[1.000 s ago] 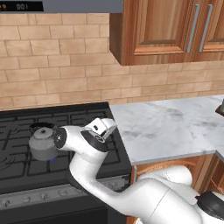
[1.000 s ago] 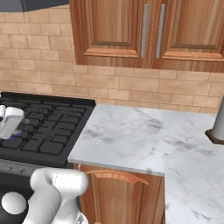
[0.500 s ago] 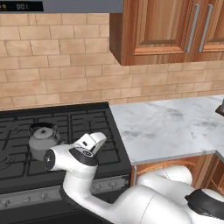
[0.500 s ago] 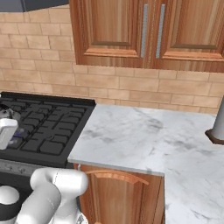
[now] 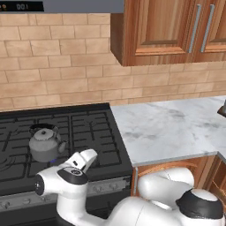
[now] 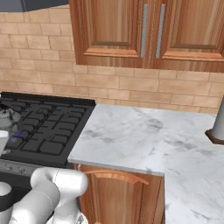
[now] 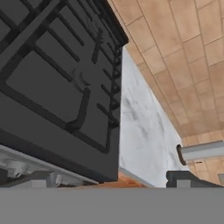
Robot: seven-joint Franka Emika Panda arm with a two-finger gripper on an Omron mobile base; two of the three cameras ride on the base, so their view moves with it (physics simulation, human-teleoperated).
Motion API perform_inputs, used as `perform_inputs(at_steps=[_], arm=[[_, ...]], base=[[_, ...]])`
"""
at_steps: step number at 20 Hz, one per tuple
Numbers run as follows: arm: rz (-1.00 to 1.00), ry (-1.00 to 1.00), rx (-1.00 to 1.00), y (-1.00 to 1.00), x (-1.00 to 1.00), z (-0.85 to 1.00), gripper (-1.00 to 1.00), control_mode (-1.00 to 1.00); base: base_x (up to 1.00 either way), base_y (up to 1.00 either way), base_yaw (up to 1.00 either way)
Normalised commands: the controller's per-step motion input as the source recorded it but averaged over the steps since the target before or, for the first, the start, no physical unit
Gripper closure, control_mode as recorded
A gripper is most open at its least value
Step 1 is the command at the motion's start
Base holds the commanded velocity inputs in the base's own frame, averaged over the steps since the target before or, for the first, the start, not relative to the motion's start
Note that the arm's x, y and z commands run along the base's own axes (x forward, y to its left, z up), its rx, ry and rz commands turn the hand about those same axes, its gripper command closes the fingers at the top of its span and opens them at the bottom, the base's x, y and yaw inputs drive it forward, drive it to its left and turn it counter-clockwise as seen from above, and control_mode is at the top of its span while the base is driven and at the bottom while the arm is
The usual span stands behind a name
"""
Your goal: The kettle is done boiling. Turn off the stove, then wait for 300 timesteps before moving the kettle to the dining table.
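Note:
The grey kettle [image 5: 44, 143] sits upright on the left grates of the black stove [image 5: 88, 128], its dark handle arched over the lid. In the right base view, part of the kettle [image 6: 5, 116] shows at the left edge, on the stove [image 6: 43, 127]. My arm is folded low in front of the stove, to the right of the kettle and apart from it. In the hand view my gripper [image 7: 107, 181] is open with nothing between its fingers. It looks across the stove [image 7: 52, 78] from just above the silver knob strip [image 7: 26, 170]. The dining table is out of view.
A marble counter [image 5: 167, 128] adjoins the stove on the right, backed by a brick wall. Wooden wall cabinets [image 5: 167, 31] hang above it. A grey cylinder on a dark base [image 6: 217, 127] stands at the counter's far right. A wooden cabinet door [image 6: 118, 192] sits below the counter.
My arm has swung down and forward, from beside the kettle to the stove's front edge. The kettle has not moved and the jaws have stayed open.

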Motion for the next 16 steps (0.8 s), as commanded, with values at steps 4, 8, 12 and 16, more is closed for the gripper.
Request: perform_inputs(at_steps=[4, 8, 12, 16], arm=[[0.03, -0.03, -0.04, 0.35, -0.36, -0.25, -1.0, -1.0], [0.02, -0.01, -0.04, 0.26, -0.41, -0.21, -1.0, -1.0], [0.02, 0.0, -0.05, 0.25, -0.37, -0.24, -1.0, -1.0], [0.03, 0.0, -0.06, 0.29, -0.26, -0.28, -1.0, -1.0]], base=[[0.0, 0.0, 0.0], [0.0, 0.0, 0.0], [0.0, 0.0, 0.0], [0.0, 0.0, 0.0]])
